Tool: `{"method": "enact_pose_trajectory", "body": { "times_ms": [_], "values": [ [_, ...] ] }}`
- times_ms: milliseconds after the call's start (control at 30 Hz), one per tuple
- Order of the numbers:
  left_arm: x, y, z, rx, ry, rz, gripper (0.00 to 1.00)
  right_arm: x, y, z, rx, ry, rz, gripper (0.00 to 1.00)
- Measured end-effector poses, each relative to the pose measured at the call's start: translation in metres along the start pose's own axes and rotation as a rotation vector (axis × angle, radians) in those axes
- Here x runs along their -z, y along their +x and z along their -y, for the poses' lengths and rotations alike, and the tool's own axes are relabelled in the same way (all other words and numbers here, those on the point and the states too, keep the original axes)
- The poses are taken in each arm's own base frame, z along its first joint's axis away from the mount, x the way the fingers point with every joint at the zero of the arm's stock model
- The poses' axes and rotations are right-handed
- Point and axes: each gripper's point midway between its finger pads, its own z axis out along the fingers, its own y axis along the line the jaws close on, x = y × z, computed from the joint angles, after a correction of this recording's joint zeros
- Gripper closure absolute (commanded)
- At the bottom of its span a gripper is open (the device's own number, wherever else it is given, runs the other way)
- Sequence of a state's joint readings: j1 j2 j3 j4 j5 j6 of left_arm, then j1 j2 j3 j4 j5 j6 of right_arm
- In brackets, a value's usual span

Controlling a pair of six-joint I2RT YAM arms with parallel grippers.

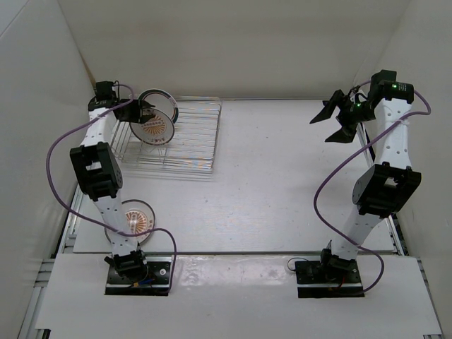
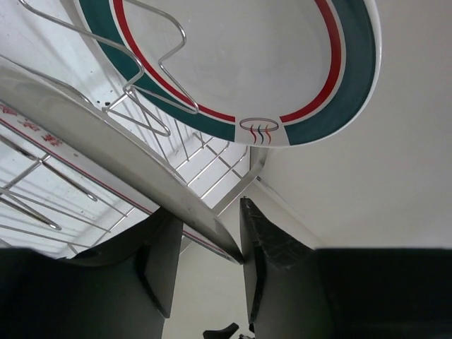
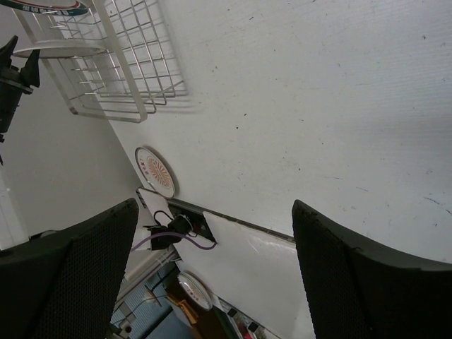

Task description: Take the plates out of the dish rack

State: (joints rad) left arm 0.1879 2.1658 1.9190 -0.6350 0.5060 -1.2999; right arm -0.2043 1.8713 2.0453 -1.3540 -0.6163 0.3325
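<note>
The dish rack (image 1: pixel 185 138) stands at the back left and two plates stand upright in it. One is a sunburst plate (image 1: pixel 155 127), the other a green-and-red rimmed plate (image 1: pixel 159 101) behind it. My left gripper (image 1: pixel 139 111) straddles the sunburst plate's rim. In the left wrist view that plate (image 2: pixel 127 159) runs slantwise between the half-open fingers of the left gripper (image 2: pixel 208 212), its edge against the right finger (image 2: pixel 265 247). The rimmed plate (image 2: pixel 247 56) hangs above among the rack's prongs (image 2: pixel 159 67). My right gripper (image 1: pixel 337 119) is raised at the back right, open and holding nothing.
A further sunburst plate (image 1: pixel 134 217) lies flat on the table beside the left arm's lower links, and it shows in the right wrist view as well (image 3: pixel 155 171). White walls close in the table on the left, back and right. A purple cable loops along each arm.
</note>
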Motion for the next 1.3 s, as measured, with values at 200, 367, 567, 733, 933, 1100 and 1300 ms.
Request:
{"method": "enact_pose_trajectory", "body": {
  "times_ms": [200,367,567,733,933,1100,1300],
  "values": [
    [0.011,0.006,0.001,0.037,0.009,-0.007,0.65,0.001,-0.001,0.001,-0.003,0.000,0.003,0.10],
    [0.022,0.013,-0.002,0.101,0.003,-0.007,0.73,0.001,-0.001,0.001,-0.004,0.000,0.003,0.10],
    [0.039,0.023,0.001,0.165,0.001,-0.013,0.79,0.001,0.000,-0.001,-0.004,-0.010,0.000,0.10],
    [0.056,0.032,0.014,0.196,0.032,-0.023,0.82,0.001,0.000,-0.002,-0.003,-0.021,-0.004,0.10],
    [0.066,0.036,0.033,0.253,0.084,-0.042,0.85,0.003,0.003,-0.010,0.001,-0.060,-0.016,0.10],
    [0.081,0.036,0.067,0.269,0.174,-0.047,0.90,0.013,0.003,-0.035,0.052,-0.166,-0.017,0.10],
    [0.095,0.036,0.102,0.286,0.285,-0.051,0.94,0.029,0.009,-0.070,0.140,-0.294,-0.016,0.10]
  ]
}}
